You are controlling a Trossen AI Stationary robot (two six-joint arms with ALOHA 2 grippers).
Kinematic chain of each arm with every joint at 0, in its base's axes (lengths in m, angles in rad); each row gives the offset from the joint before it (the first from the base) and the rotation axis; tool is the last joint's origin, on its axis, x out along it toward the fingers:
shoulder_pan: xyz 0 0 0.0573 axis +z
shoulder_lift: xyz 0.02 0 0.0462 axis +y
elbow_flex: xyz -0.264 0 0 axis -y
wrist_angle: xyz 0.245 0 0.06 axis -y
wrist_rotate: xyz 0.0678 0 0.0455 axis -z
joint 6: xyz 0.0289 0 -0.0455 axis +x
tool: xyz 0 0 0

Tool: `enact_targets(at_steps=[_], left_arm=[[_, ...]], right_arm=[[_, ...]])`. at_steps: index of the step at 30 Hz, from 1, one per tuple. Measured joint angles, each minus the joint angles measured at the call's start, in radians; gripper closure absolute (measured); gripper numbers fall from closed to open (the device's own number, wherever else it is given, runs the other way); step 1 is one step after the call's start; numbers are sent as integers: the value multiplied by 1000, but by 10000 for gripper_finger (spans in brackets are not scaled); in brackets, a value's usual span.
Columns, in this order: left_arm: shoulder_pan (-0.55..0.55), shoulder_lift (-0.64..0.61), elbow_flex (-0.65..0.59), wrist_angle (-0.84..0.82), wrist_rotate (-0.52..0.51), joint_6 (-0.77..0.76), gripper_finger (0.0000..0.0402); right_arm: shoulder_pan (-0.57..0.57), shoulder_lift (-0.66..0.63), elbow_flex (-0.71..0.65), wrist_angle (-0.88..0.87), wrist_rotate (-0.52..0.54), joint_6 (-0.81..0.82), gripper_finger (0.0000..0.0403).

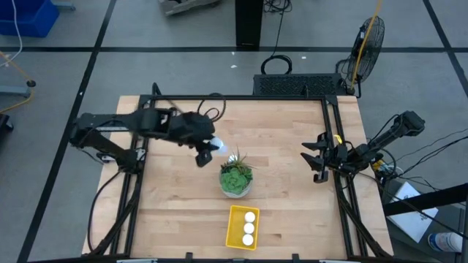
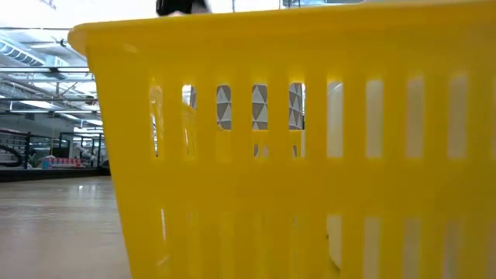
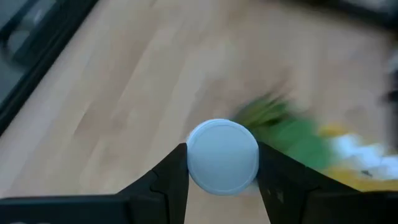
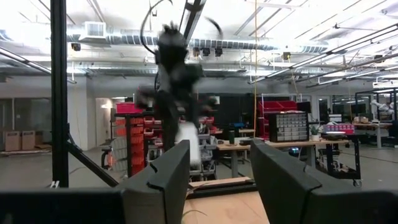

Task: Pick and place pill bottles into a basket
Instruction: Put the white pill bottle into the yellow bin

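Observation:
My left gripper (image 1: pixel 208 151) is shut on a white pill bottle (image 1: pixel 216 147) above the table, just left of the potted green plant (image 1: pixel 236 177). In the left wrist view the bottle's round cap (image 3: pixel 222 156) faces the camera between my two fingers. The yellow basket (image 1: pixel 232 228) stands near the table's near edge and holds three white bottles (image 1: pixel 248 227); it fills the low view (image 2: pixel 256 155). My right gripper (image 1: pixel 320 156) is open and empty at the table's right edge. My left gripper pinches the pill bottle between its two fingers, which lie on opposite sides of it (image 3: pixel 186 163) just by the cap. The bottle is lifted clear of the table. Its cap end points back toward the wrist camera.
The potted plant stands mid-table between my left gripper and the basket. A black frame (image 1: pixel 329 139) runs along the table's sides. Bare wood (image 1: pixel 278 131) lies at the far side and to the plant's right.

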Motion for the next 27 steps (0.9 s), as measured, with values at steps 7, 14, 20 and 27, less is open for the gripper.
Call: enact_targets(at_steps=[7,14,20,27], left_arm=[[-191,0,125,2,-54,-102,241],[-342,65,152,11,-85,-210,241],[-444,171,154,33,-101,-253,241],[-543,309,154,147,-102,-258,241]], right_arm=[[0,0,0,0,0,0,241],[0,0,0,-2,0,0,243],[0,0,0,-5,0,0,241],[0,0,0,-5,0,0,241]])
